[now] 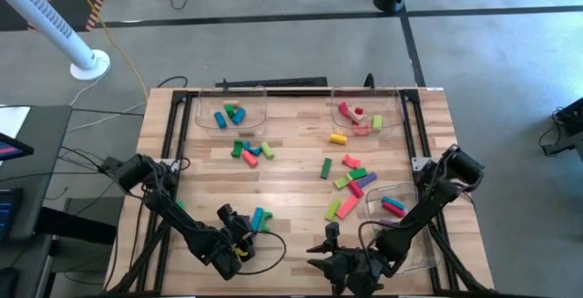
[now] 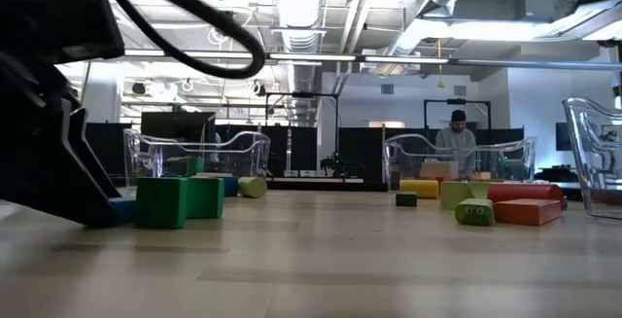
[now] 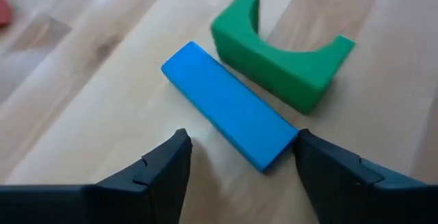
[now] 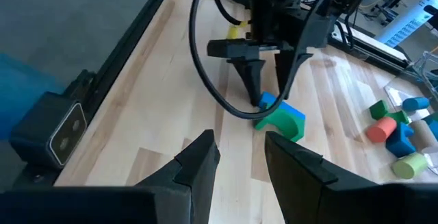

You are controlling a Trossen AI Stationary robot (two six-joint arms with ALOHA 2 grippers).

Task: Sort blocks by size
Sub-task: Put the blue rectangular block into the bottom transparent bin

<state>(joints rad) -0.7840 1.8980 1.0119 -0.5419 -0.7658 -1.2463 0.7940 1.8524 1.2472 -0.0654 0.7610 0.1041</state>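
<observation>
Wooden desk (image 1: 291,166) carries the blue bar (image 3: 229,114) touching a green arch block (image 3: 280,63), with the left hand (image 3: 239,159) wide astride the bar's near end, so closing may, I judge, nudge the arch; right hand (image 4: 239,157) idles half-open nearby, apparently empty.

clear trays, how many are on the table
3: one clear tray at the far left of the table, one clear tray at the far right, one clear tray near the right arm. Arms may hide more.

Dark arms (image 1: 182,220), black cables, seemingly matte.
</observation>
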